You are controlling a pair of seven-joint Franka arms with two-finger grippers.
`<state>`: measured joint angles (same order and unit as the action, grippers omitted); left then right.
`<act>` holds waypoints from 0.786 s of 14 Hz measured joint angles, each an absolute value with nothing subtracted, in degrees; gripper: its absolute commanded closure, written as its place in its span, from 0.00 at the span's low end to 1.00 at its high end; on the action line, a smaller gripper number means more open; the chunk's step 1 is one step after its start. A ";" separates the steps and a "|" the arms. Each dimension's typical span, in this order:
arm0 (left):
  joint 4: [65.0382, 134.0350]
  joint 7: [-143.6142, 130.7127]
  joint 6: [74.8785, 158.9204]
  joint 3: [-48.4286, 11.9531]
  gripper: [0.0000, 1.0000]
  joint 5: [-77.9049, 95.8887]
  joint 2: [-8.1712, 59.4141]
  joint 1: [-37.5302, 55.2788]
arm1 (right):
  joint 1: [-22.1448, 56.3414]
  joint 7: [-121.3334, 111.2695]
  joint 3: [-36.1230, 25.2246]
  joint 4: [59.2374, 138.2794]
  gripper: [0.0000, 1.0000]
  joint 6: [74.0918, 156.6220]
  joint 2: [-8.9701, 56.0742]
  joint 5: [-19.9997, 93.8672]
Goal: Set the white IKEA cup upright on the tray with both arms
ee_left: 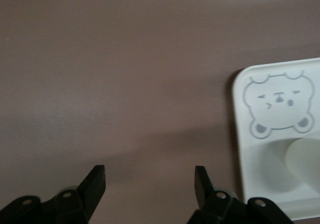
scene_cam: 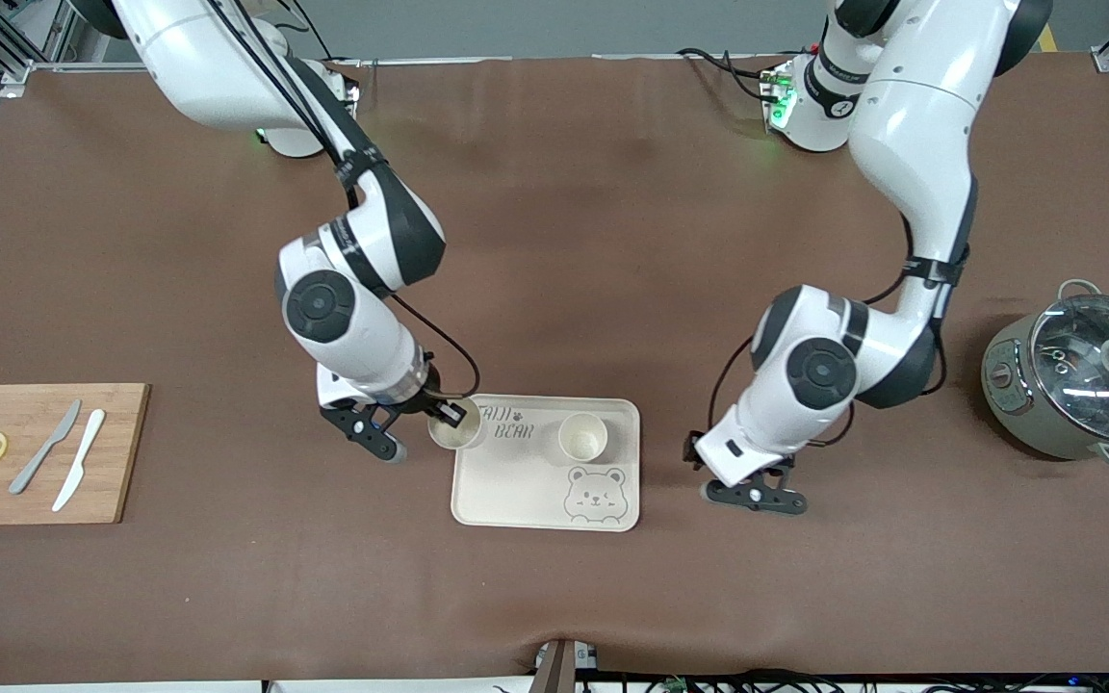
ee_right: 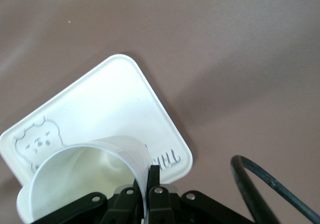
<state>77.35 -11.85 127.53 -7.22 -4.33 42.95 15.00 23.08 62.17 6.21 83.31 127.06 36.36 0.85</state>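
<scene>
The cream tray [scene_cam: 516,491] with the bear face lies at the table's middle, toward the front camera. A white cup [scene_cam: 582,438] stands upright on it. My right gripper [scene_cam: 446,416] is shut on the rim wall of a second white cup [scene_cam: 455,433], mouth up, over the tray's corner toward the right arm's end. In the right wrist view the fingers [ee_right: 154,176] pinch the cup's wall [ee_right: 85,179] above the tray [ee_right: 110,99]. My left gripper [scene_cam: 752,496] is open and empty, well above the bare table beside the tray [ee_left: 265,154].
A wooden cutting board [scene_cam: 35,452] with two lemon slices and two knives lies at the right arm's end. A grey-green pot with a glass lid [scene_cam: 1079,380] stands at the left arm's end. The brown table surrounds the tray.
</scene>
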 measured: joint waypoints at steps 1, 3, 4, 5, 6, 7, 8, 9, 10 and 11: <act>77.63 -9.88 127.53 -8.04 0.19 -4.33 42.74 13.04 | 23.41 63.00 6.19 82.77 1.00 128.45 37.69 0.19; 78.48 -6.07 127.53 -9.69 0.19 -4.33 41.93 8.85 | 23.90 63.67 6.10 82.20 1.00 130.42 39.58 -0.40; 78.85 -4.41 127.53 -10.18 0.18 -4.33 41.46 6.99 | 24.05 63.77 6.08 82.10 1.00 131.41 40.28 -0.63; 79.28 -3.24 127.53 -10.38 0.17 -4.33 40.91 5.48 | 24.16 63.87 6.06 82.03 1.00 132.38 40.87 -0.87; 79.71 -2.55 127.52 -10.45 0.16 -4.33 40.32 4.36 | 24.27 64.02 6.01 82.01 1.00 133.31 41.46 -1.02; 80.08 -2.08 127.46 -10.47 0.16 -4.33 39.76 3.50 | 24.36 64.20 5.90 81.99 1.00 134.21 42.00 -1.13; 80.53 -1.86 127.40 -10.49 0.16 -4.33 39.09 2.75 | 24.43 64.33 5.77 81.96 1.00 134.85 42.53 -1.23; 80.93 -1.81 127.38 -10.49 0.16 -4.33 38.41 2.05 | 24.56 64.43 5.61 81.95 1.00 135.33 43.02 -1.26; 81.29 -1.90 127.37 -10.49 0.15 -4.33 37.69 1.56 | 24.73 64.49 5.40 81.92 1.00 135.79 43.44 -1.27; 81.47 -2.36 127.37 -10.50 0.14 -4.33 37.00 1.33 | 24.96 64.52 5.14 81.87 1.00 136.26 43.86 -1.28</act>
